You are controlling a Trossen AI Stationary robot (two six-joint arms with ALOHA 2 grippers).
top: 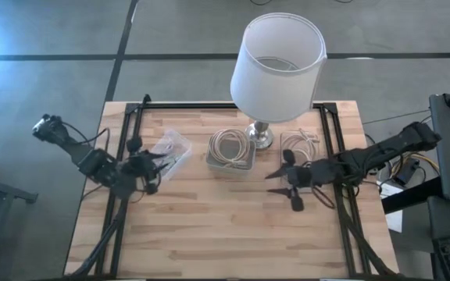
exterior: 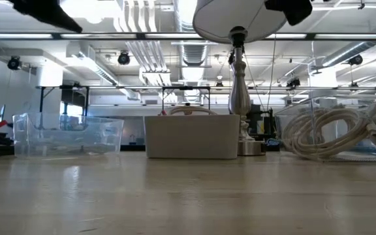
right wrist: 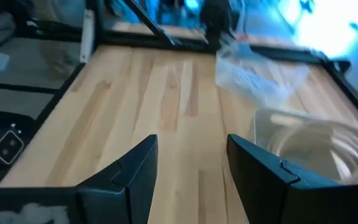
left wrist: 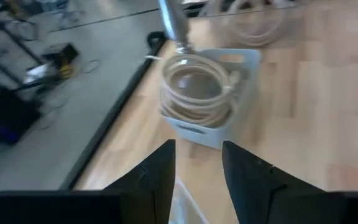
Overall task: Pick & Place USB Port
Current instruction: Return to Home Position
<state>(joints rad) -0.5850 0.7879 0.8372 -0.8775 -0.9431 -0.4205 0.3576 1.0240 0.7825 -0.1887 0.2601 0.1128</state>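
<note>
High view straight down; low view table-level, facing room; both wrist views close, sharing white bin (left wrist: 197,132).

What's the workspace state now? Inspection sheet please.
Surface: wooden table, no spills seen.
Job's things: white bin mid-table, holding coiled cables.
Clutter: lamp behind the bin; clear tub to its left; second clear tub to its right.
Grippers: left gripper open, empty, by the left tub; right gripper open, empty, by the right tub.
Cables: one white coil lies in the right tub.
Surroundings: grey floor, wiring beside the table's right edge; no people seen.
</note>
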